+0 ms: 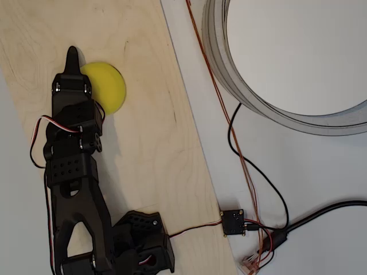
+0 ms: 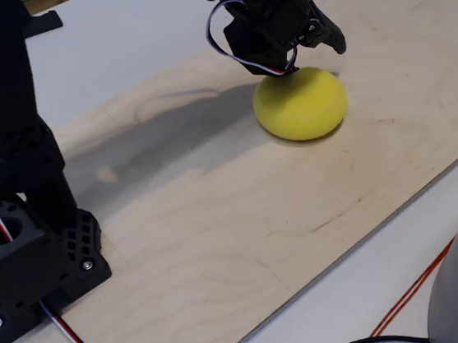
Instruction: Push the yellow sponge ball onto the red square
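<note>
The claw (image 1: 73,57) was down beside the ball, touching it on the counter (image 1: 155,143); its opening was unclear.

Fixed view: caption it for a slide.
Black arm's fingers reach down beside the yellow sponge ball on the plywood board.
</note>
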`<state>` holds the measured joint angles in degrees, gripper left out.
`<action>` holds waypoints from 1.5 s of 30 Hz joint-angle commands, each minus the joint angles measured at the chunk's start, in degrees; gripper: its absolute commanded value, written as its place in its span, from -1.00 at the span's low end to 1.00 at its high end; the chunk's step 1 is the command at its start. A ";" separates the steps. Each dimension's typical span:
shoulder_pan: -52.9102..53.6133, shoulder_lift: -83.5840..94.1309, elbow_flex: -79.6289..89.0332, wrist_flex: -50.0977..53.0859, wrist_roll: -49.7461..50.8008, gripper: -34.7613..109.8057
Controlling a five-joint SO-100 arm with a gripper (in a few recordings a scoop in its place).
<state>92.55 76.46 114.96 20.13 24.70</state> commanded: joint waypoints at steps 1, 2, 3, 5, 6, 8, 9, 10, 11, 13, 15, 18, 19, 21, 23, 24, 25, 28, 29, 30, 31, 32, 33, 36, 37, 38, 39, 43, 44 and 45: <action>0.44 2.37 -0.53 0.62 0.70 -0.17; 0.44 2.72 -0.79 0.62 0.35 -0.16; 0.53 3.08 -0.97 0.70 -0.09 -0.16; 0.70 4.04 -1.23 0.79 -0.88 -0.15; 0.88 4.57 -1.32 0.79 -1.41 -0.15; 1.23 5.45 -1.67 0.79 -2.81 -0.14; 1.41 5.89 -1.93 0.88 -3.43 -0.14; 1.58 6.24 -2.29 0.97 -4.13 -0.14; 1.67 6.59 -2.64 0.97 -4.75 -0.14; 1.85 7.12 -3.60 1.05 -6.15 -0.14; 1.93 7.47 -4.92 1.58 -7.03 -0.15; 1.85 7.65 -7.56 3.25 -7.29 -0.15; 1.76 7.56 -8.17 3.60 -7.21 -0.15; 1.49 7.56 -8.35 3.69 -6.33 -0.15; 1.32 7.38 -8.35 3.60 -5.54 -0.14; 1.23 7.38 -8.44 3.60 -5.27 -0.14; 1.23 7.47 -8.61 3.60 -5.62 -0.14; 1.85 7.91 -9.58 3.60 -7.91 -0.14; 2.37 8.00 -9.76 3.52 -8.79 -0.14; 2.90 8.00 -10.20 3.43 -9.84 -0.14; 3.60 7.91 -10.55 3.25 -10.99 -0.14; 4.31 7.82 -11.07 3.08 -12.30 -0.14; 5.01 7.73 -11.51 2.72 -13.62 -0.14; 7.03 7.21 -12.22 0.70 -16.52 -0.14; 7.47 6.77 -12.66 0.26 -17.14 -0.14; 7.91 6.59 -12.92 -0.26 -17.49 -0.14; 8.17 6.33 -13.27 -0.62 -17.58 -0.14; 8.26 7.82 -13.36 -2.64 -16.35 -0.14; 8.09 8.61 -13.97 -2.72 -16.44 -0.14; 8.00 9.84 -13.89 -3.69 -15.82 -0.15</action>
<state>99.32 81.56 102.83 18.02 7.73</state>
